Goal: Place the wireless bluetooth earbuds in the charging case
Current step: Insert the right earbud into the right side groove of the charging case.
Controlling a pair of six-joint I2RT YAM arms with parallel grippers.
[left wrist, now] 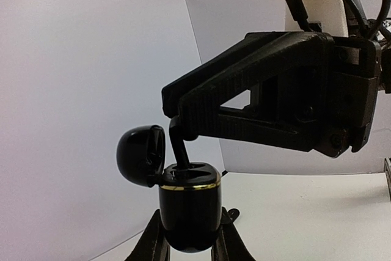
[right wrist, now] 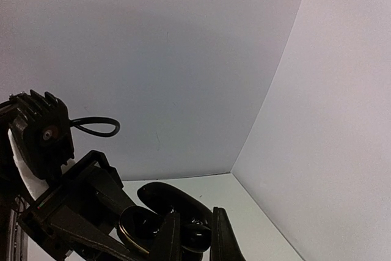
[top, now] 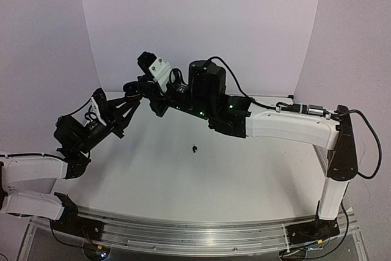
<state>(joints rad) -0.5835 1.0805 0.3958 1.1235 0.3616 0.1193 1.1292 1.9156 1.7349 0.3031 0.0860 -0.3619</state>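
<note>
A black earbud [left wrist: 178, 145] hangs stem-down in the mouth of the charging case [left wrist: 189, 203], its lower end at the rim of a well and not yet seated. The right gripper [left wrist: 177, 117] reaches in from 2 o'clock with its jaws pinched on the bud's top, which leaves the stem free to drop straight into the socket. The case stands upright, and its lid [left wrist: 139, 154] is swung open to 9 o'clock, out of the bud's path. The left gripper [left wrist: 188, 227] has its jaws clamped on the lower body of the case from 6 o'clock. That lifts the case off the table [top: 244, 169] and steadies it against the push from above.

In the overhead view the 2 grippers meet in the air toward 10 o'clock of the table. A second earbud [top: 195, 149], also black, lies alone near the table's middle, well apart from both arms.

The count visible here is 1 case and 2 earbuds. No white buds or other cases show in any view.
</note>
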